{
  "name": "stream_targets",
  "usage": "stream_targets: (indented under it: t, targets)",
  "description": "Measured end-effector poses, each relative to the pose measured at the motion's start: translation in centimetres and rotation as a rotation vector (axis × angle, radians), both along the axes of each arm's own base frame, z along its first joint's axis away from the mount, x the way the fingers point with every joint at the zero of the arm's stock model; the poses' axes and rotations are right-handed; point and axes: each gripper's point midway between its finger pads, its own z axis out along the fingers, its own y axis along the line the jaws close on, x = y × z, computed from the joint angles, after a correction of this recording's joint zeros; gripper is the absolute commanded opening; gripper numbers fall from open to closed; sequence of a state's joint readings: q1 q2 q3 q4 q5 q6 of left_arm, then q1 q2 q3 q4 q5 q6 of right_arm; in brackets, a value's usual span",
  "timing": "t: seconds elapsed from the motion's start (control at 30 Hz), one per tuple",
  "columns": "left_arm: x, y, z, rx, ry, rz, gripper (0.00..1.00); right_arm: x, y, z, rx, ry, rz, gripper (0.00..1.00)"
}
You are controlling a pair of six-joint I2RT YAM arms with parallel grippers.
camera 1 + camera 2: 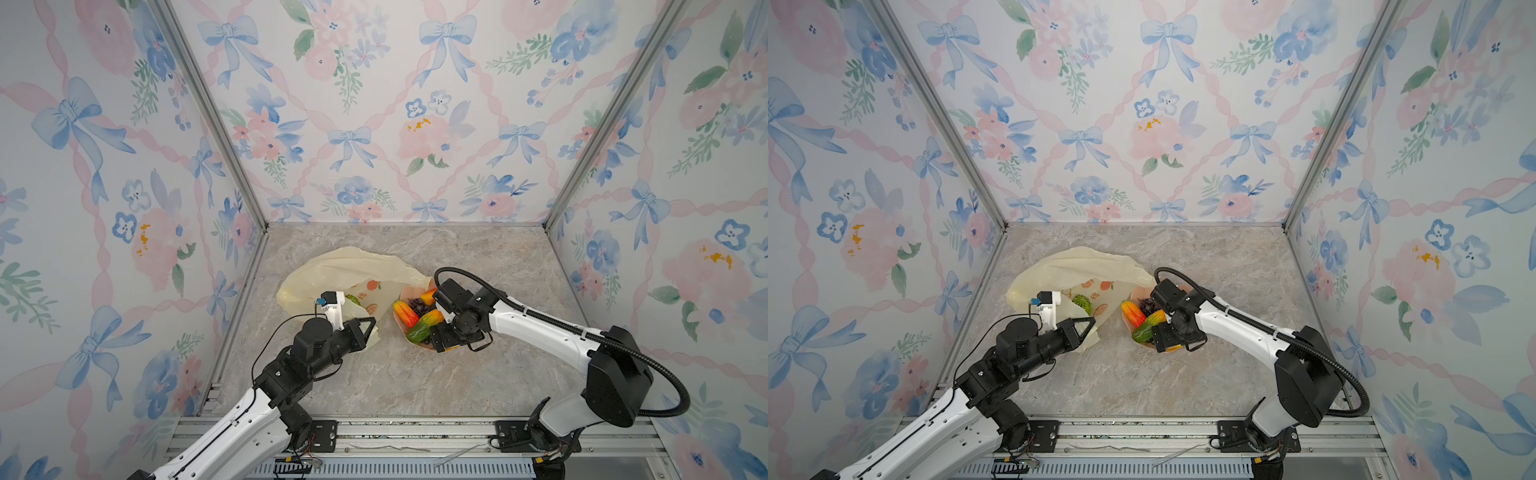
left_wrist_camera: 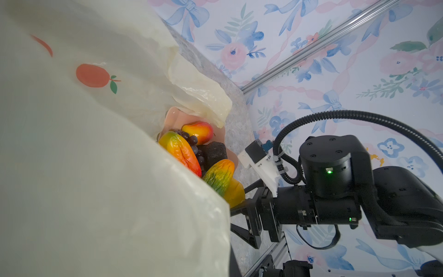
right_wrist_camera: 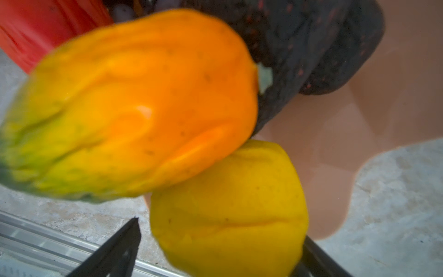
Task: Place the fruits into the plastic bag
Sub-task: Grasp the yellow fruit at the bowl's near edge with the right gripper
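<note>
The pale-yellow plastic bag lies at the middle left, and a green striped patch shows inside it. My left gripper is shut on the bag's near edge. Its jaws are hidden behind the plastic in the left wrist view. Beside the bag, a pink dish holds the fruits: a red-yellow mango, a second mango, a grape bunch, a green-orange oblong piece and a yellow lemon. My right gripper is open and straddles the lemon, with a gap at one finger.
A dark bumpy piece also lies in the dish, behind the oblong fruit. The marble table is walled by floral panels on three sides. An aluminium rail runs along the front edge.
</note>
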State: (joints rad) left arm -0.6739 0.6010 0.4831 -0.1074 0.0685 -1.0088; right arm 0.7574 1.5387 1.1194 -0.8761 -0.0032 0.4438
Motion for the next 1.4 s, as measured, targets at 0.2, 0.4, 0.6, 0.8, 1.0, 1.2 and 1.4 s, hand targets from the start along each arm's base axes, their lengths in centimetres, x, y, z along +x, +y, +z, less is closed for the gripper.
stream_targets:
  t: [0.2,0.4,0.6,0.8,1.0,1.2,1.4]
  targets:
    - [-0.4,0.4,-0.1,-0.028,0.000,0.011,0.00,0.8,-0.3,-0.2,0.003,-0.022,-0.026,0.72]
    - [-0.5,0.7,-1.0,-0.027,0.017,0.023,0.00,1.1,-0.2,-0.2,0.009,-0.034,-0.035,0.61]
    - [-0.5,0.8,-0.9,-0.034,0.015,0.031,0.00,1.3,-0.6,0.1,-0.008,-0.055,-0.040,0.56]
    - [-0.5,0.8,-0.9,-0.033,0.015,0.031,0.00,1.5,-1.6,2.3,0.005,-0.117,-0.058,0.56]
    - [-0.5,0.8,-0.9,-0.033,0.015,0.031,0.00,1.6,-3.2,4.3,0.027,-0.158,-0.098,0.56]
    - [-0.5,0.8,-1.0,-0.028,0.016,0.029,0.00,1.3,-4.8,7.3,0.081,-0.209,-0.145,0.56]
    - [-0.3,0.5,-1.4,0.002,0.018,0.017,0.00,0.8,-4.2,11.9,0.246,-0.266,-0.164,0.56]
